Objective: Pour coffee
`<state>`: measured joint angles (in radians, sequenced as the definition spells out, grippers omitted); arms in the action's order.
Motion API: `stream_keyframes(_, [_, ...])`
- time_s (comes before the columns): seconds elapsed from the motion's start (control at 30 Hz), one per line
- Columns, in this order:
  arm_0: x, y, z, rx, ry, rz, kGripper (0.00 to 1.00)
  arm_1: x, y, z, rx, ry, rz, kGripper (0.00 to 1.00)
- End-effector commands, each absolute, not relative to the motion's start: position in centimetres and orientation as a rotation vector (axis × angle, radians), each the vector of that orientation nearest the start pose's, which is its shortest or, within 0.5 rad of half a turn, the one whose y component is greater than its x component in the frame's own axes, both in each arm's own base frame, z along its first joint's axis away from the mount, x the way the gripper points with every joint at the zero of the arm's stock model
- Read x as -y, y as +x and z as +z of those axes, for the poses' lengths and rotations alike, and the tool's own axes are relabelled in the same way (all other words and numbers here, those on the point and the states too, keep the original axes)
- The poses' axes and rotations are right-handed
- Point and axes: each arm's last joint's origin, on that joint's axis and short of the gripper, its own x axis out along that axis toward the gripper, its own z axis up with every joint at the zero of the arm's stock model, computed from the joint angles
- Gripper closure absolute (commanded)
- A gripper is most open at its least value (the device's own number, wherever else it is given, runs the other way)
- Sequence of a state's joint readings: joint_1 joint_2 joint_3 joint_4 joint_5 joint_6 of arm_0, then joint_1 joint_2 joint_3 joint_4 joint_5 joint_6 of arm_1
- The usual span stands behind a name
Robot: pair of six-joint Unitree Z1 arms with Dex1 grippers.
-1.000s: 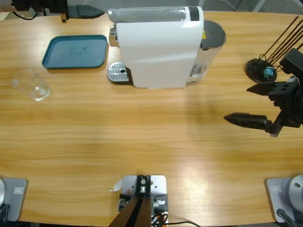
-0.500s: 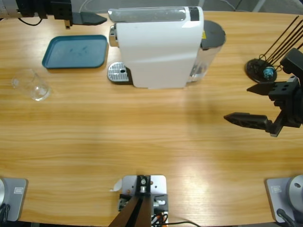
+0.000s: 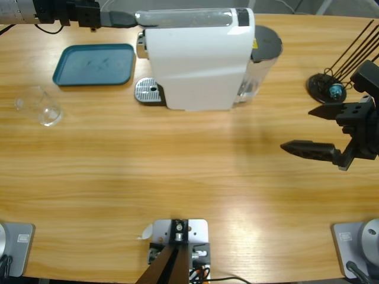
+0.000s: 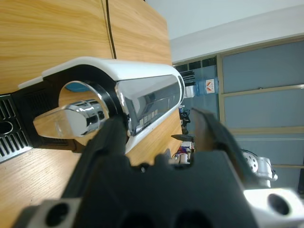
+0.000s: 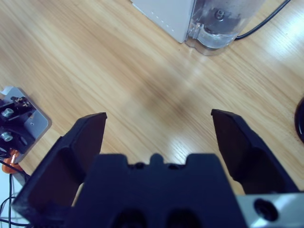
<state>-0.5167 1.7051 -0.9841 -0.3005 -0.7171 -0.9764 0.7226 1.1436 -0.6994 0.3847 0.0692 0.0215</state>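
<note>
The white coffee machine (image 3: 198, 59) stands at the back middle of the table, its metal drip tray (image 3: 148, 90) at its left foot. An empty glass cup (image 3: 42, 106) sits far left, apart from the machine. My left gripper (image 3: 127, 19) comes in from the top left corner, its tip at the machine's upper left edge. In the left wrist view the left gripper (image 4: 156, 118) is open, jaws either side of the machine's lid (image 4: 142, 90), above the chrome spout (image 4: 71, 121). My right gripper (image 3: 296, 128) hangs open over bare table at the right, holding nothing (image 5: 157, 116).
A blue tray (image 3: 95, 65) lies left of the machine, behind the cup. The clear water tank (image 3: 263, 53) sits on the machine's right side, also seen in the right wrist view (image 5: 223, 21). A black stand with thin rods (image 3: 328, 87) is at the far right.
My left gripper has slid rightward along the table's back edge until its tip meets the machine's top left. The right arm, cup and tray have not moved.
</note>
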Motion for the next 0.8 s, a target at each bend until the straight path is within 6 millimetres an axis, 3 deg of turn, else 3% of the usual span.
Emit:
stream_keyframes(0.03, [20.3,28.8,28.5,-1.034,-0.879,-0.878,1.000,-10.2,10.9,28.5,-0.821,-0.255,0.727,0.069])
stream_keyframes(0.5, [19.8,28.1,31.3,-0.913,-0.862,-0.932,1.000,-10.2,10.9,28.6,-0.820,-0.255,0.727,0.069])
stream_keyframes(0.8, [19.9,28.1,35.5,-0.813,-0.864,-0.989,1.000,-10.2,10.9,28.6,-0.820,-0.255,0.727,0.069])
